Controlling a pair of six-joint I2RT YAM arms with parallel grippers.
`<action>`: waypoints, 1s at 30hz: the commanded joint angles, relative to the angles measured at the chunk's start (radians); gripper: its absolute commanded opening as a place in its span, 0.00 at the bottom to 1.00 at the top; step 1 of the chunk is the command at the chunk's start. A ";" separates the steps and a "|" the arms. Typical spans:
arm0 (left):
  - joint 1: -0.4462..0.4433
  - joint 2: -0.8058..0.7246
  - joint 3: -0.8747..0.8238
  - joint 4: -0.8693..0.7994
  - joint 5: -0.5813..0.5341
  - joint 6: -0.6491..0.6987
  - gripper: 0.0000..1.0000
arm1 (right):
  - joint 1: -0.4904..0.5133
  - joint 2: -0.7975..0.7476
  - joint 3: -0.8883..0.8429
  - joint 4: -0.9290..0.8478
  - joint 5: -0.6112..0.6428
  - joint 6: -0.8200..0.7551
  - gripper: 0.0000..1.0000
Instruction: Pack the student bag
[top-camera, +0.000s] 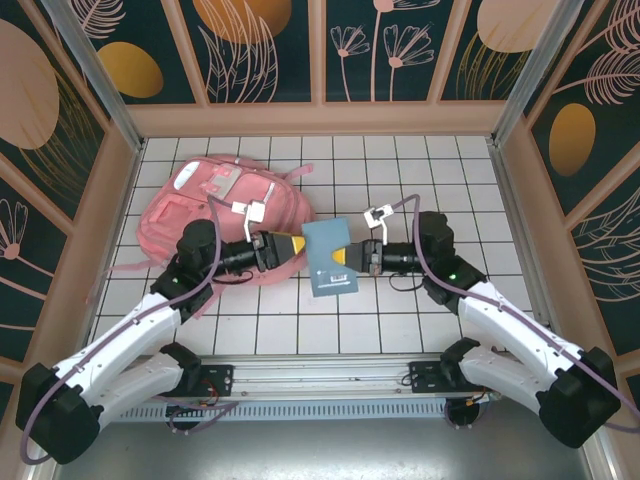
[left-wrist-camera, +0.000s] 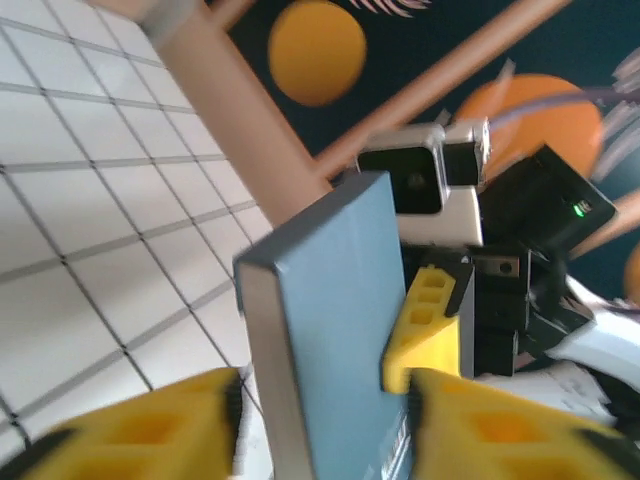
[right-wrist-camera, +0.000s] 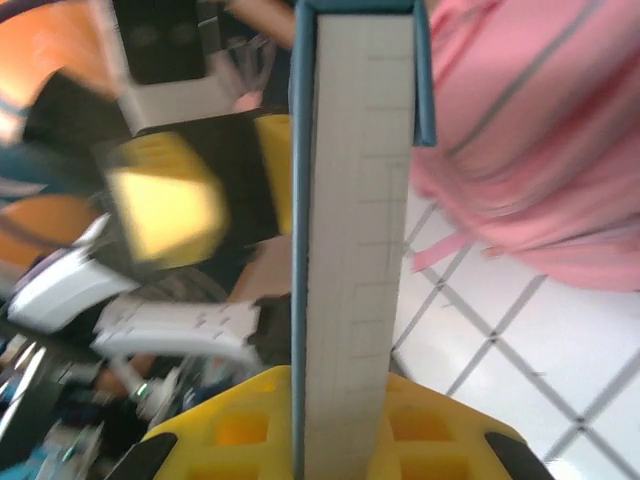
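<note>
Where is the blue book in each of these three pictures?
Top external: the blue book is mid-picture, over the white tiled table.
Left wrist: the blue book stands upright at lower centre, tiles to its left.
Right wrist: the blue book is edge-on, a pale page strip down the middle.
Shared landmark: the white tiled table, in all three views.

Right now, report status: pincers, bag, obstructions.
Right pincer clamped on blue book. Left pincer around it, jaws apart. Student bag flat, book not in. Left arm hangs over bag.

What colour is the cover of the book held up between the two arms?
Plain muted blue-grey on the thin hardcover book; its broad face shows best in the left wrist view.
</note>
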 joint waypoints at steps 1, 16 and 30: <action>0.006 0.016 0.147 -0.286 -0.252 0.200 0.77 | -0.093 -0.024 0.039 -0.220 0.230 -0.064 0.00; -0.161 0.658 0.671 -0.843 -0.880 0.263 0.56 | -0.107 -0.015 -0.007 -0.391 0.511 -0.085 0.00; -0.380 1.023 0.940 -1.108 -1.235 0.177 0.40 | -0.129 -0.022 -0.104 -0.333 0.526 -0.096 0.00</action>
